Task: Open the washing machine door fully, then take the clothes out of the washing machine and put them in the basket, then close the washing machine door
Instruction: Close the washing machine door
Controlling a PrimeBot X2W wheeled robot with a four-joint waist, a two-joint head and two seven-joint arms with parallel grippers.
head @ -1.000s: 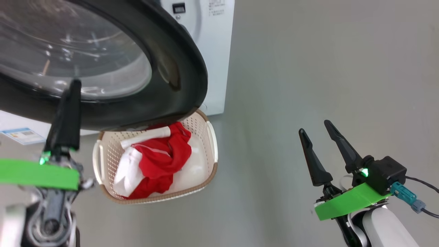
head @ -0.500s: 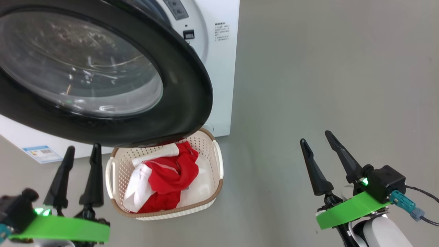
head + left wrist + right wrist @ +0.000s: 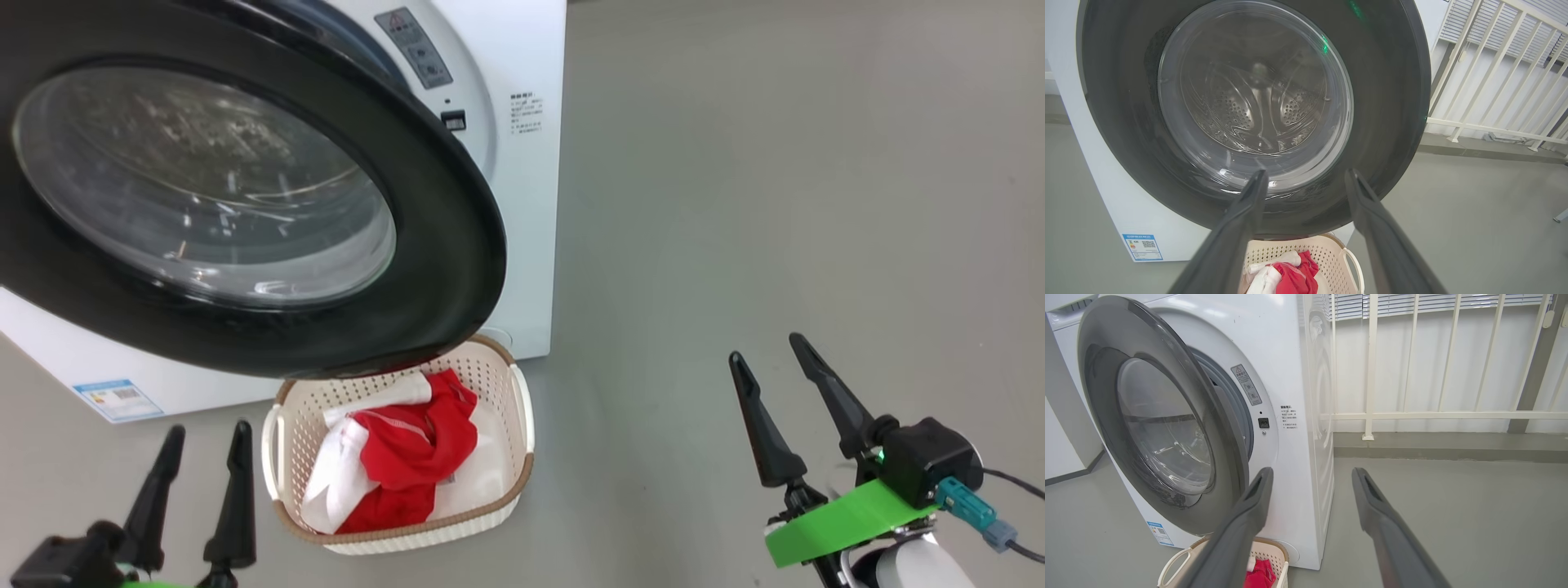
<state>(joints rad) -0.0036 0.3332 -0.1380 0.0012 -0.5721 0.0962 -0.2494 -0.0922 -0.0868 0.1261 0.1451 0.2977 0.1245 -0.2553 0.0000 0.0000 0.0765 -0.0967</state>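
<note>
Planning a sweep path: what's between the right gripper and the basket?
Nothing but bare grey floor between the right gripper and the basket, as the head view shows.

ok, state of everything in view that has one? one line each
washing machine door: partly open, unlatched, swung out over the basket
drum: no clothes seen through the glass
basket: upright on the floor, loaded
clothes: red and white pieces bunched inside the basket
left gripper: open, empty
right gripper: open, empty
</note>
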